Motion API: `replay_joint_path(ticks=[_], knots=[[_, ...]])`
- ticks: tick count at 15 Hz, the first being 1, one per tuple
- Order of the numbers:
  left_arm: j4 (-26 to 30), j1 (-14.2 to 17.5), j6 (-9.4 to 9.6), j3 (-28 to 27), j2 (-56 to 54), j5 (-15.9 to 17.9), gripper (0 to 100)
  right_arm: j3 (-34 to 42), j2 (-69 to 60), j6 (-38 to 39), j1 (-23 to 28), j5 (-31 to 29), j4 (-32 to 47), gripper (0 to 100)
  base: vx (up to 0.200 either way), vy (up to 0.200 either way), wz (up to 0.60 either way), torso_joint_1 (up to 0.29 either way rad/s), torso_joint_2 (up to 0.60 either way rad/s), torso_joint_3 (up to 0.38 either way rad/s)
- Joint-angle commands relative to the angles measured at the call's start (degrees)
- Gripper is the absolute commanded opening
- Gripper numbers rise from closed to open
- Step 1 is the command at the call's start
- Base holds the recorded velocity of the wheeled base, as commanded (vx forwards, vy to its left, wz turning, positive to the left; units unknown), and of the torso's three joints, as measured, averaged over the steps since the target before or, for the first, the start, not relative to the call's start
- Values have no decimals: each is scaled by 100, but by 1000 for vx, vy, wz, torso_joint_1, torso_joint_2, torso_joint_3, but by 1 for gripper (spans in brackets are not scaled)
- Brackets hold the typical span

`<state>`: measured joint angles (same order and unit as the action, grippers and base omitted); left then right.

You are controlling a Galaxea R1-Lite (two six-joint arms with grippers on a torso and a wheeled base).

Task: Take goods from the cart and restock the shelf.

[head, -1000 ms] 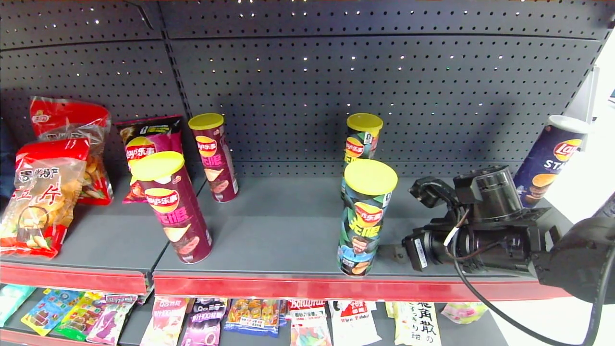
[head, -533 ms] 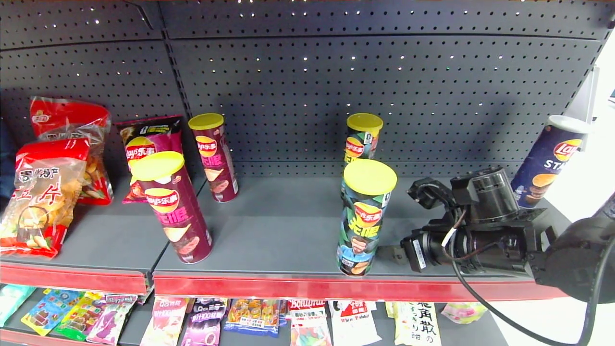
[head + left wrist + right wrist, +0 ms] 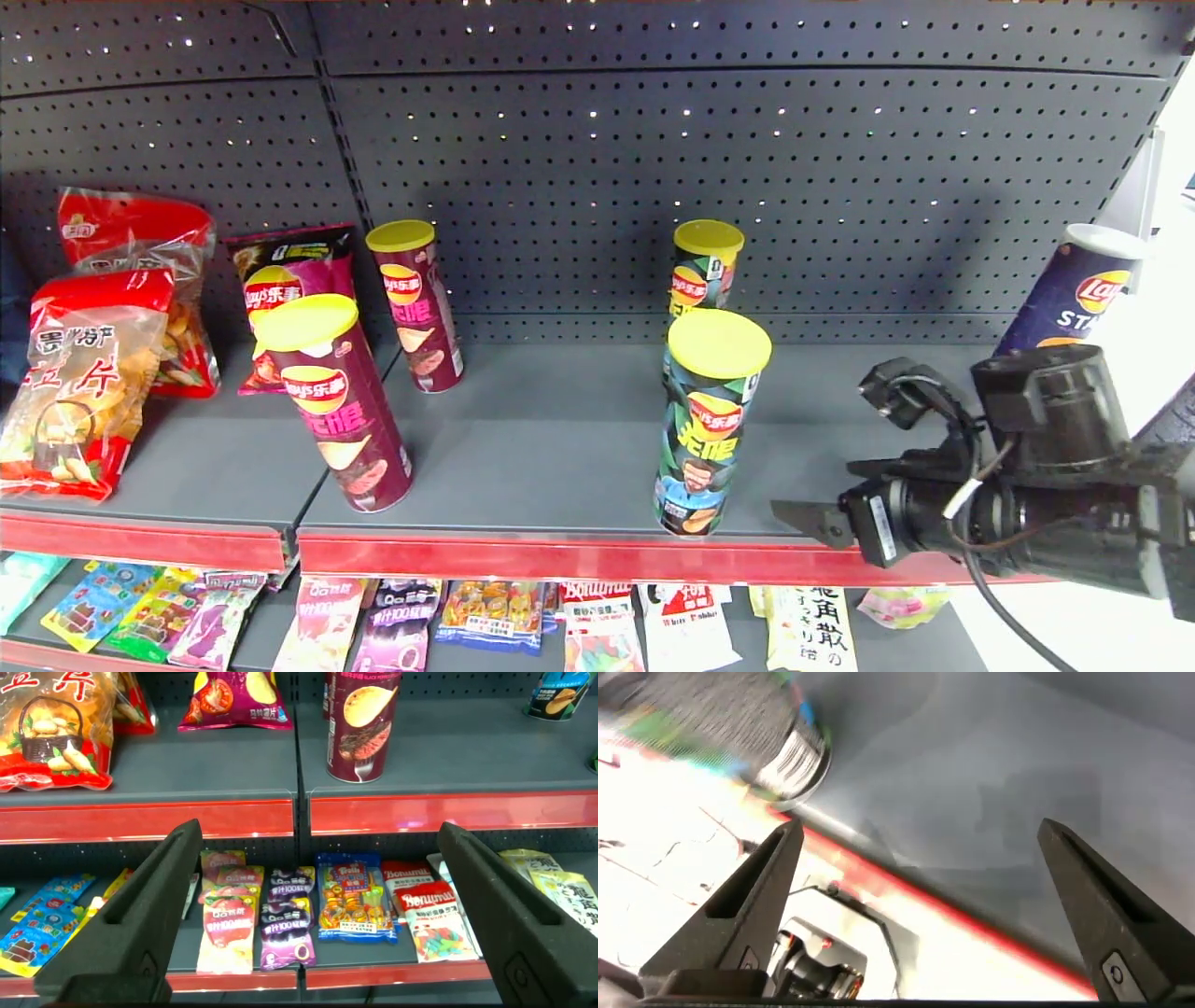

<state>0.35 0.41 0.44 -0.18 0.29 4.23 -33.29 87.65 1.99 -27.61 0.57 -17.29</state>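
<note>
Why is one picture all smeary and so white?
Right wrist view: the green chip can is smeared by blur, and glare whitens everything past the red shelf edge. Head view: glare washes out the right side beside the blue chip can.

Dark pegboard wall (image 3: 840, 168), grey shelf (image 3: 560, 439) with red front edge (image 3: 560, 558), bright glare right

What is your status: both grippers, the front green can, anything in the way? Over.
Left gripper open, empty. Right gripper open, empty, right of front green can, apart. Can upright at shelf edge. Blue can far right, not in the way.
</note>
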Motion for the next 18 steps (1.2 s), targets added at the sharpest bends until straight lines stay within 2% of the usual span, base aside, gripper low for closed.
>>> replay_joint_path(ticks=[1,2,5,8,12,13,14,15,16,18], knots=[[0,2,0,1,-3,-1,100,710,-1444,-260,168,57,24,100,0,0,0,0,0,0],[0,2,0,1,-3,-1,100,921,-1822,-489,379,145,32,100,0,0,0,0,0,0],[0,2,0,1,-3,-1,100,1431,-3043,-1218,1276,945,349,100,0,0,0,0,0,0],[0,2,0,1,-3,-1,100,2037,-4362,-1420,1917,1393,393,100,0,0,0,0,0,0],[0,2,0,1,6,-1,100,2846,-6761,-1359,2049,1349,815,100,0,0,0,0,0,0],[0,2,0,1,-3,-1,100,2916,-7016,-1350,2058,1323,876,100,0,0,0,0,0,0],[0,2,0,1,6,-1,100,3127,-8238,-1227,2111,927,1298,100,0,0,0,0,0,0],[0,2,0,1,-3,-1,100,3215,-8264,-1166,2120,751,1324,100,0,0,0,0,0,0],[0,2,0,1,-3,-1,100,3145,-8211,-735,2128,242,1078,100,0,0,0,0,0,0],[0,2,0,1,-3,-1,100,3329,-8220,-533,2128,48,1113,100,0,0,0,0,0,0]])
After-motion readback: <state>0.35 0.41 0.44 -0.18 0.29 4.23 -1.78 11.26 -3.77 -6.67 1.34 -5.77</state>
